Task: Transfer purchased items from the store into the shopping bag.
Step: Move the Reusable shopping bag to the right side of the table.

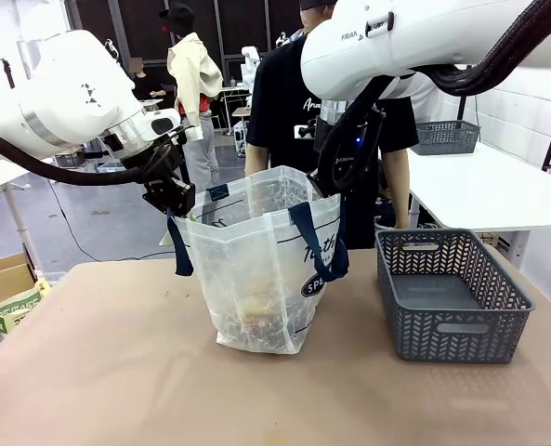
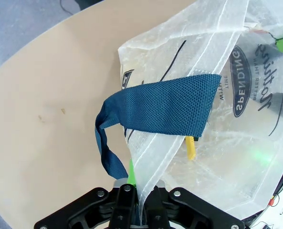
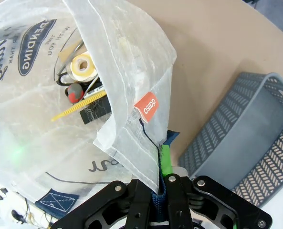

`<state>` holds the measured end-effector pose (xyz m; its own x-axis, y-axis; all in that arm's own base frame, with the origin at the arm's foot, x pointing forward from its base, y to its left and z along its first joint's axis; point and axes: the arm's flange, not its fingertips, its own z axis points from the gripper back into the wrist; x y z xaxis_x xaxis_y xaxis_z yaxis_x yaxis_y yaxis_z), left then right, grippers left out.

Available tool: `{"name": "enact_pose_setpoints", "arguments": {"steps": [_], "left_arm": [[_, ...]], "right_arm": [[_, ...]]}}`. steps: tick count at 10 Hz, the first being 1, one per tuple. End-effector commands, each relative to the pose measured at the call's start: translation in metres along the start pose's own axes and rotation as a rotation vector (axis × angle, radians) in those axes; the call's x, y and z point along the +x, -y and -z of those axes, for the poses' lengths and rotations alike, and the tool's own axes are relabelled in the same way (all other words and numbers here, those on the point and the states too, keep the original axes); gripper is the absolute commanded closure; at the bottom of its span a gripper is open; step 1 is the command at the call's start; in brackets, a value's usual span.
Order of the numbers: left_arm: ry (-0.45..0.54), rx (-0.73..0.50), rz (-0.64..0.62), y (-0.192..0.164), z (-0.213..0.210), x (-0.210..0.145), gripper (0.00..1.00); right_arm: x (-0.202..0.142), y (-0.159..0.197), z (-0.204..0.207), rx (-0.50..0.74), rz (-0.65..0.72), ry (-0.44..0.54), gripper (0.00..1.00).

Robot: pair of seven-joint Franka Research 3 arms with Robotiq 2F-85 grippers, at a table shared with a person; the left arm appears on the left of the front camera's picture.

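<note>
The shopping bag (image 1: 256, 269), clear plastic with navy handles, stands open mid-table. My left gripper (image 1: 177, 206) is shut on its left rim, and my right gripper (image 1: 323, 190) is shut on its right rim, holding the mouth spread. In the left wrist view my gripper (image 2: 137, 191) pinches the rim of the shopping bag (image 2: 217, 57) beside a navy handle (image 2: 165, 109). In the right wrist view my gripper (image 3: 159, 181) clamps the rim by the handle. The purchased items (image 3: 81, 86) lie inside the shopping bag (image 3: 46, 148). The store (image 1: 452, 293), a grey slotted basket, sits empty to the right.
A person in a black shirt (image 1: 280, 102) stands behind the bag at the far side. A white table (image 1: 489, 190) with another grey basket (image 1: 445, 137) is at back right. A cardboard box (image 1: 6, 279) sits off the table's left edge.
</note>
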<state>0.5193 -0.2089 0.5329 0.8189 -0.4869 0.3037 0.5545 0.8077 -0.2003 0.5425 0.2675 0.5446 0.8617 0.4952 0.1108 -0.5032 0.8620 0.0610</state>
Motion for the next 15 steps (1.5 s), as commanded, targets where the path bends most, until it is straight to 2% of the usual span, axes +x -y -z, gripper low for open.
{"name": "enact_pose_setpoints", "arguments": {"steps": [1, 15], "left_arm": [[0.002, 0.001, 0.000, -0.0005, -0.0015, -0.0001, 1.00], [0.002, 0.001, 0.000, -0.0005, -0.0015, -0.0001, 1.00]], "right_arm": [[-0.0001, 0.0003, -0.0004, 0.000, 0.001, 0.001, 1.00], [-0.0001, 0.0003, -0.0004, 0.000, 0.001, 0.001, 1.00]]}}
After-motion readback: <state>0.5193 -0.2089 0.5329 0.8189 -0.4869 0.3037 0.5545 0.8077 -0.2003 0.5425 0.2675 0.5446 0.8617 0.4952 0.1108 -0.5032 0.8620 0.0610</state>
